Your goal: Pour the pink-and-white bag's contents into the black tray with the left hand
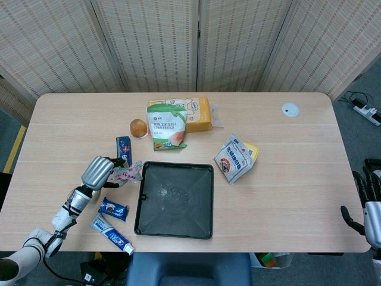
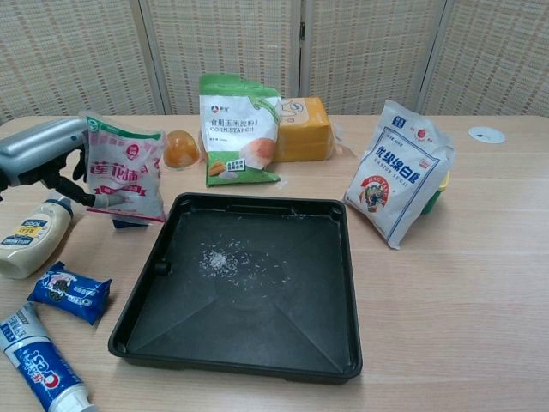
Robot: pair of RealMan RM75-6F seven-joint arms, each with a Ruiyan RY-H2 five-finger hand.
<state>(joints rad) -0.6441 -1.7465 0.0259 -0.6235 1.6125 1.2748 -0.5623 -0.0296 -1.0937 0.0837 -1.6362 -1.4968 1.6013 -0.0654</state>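
My left hand (image 1: 98,171) (image 2: 47,163) grips the pink-and-white bag (image 2: 124,169) (image 1: 127,174) upright, just left of the black tray (image 2: 319,292) (image 1: 203,205) and clear of its rim. A scatter of white grains (image 2: 230,262) lies in the tray's far left part. My right hand (image 1: 369,205) shows only at the right edge of the head view, off the table, with its fingers apart and nothing in it.
Left of the tray lie a white squeeze bottle (image 2: 30,236), a blue snack pack (image 2: 71,291) and a toothpaste tube (image 2: 39,365). Behind the tray stand a green corn starch bag (image 2: 238,129), an orange box (image 2: 302,129) and a small orange cup (image 2: 180,148). A white sugar bag (image 2: 399,172) leans at the right.
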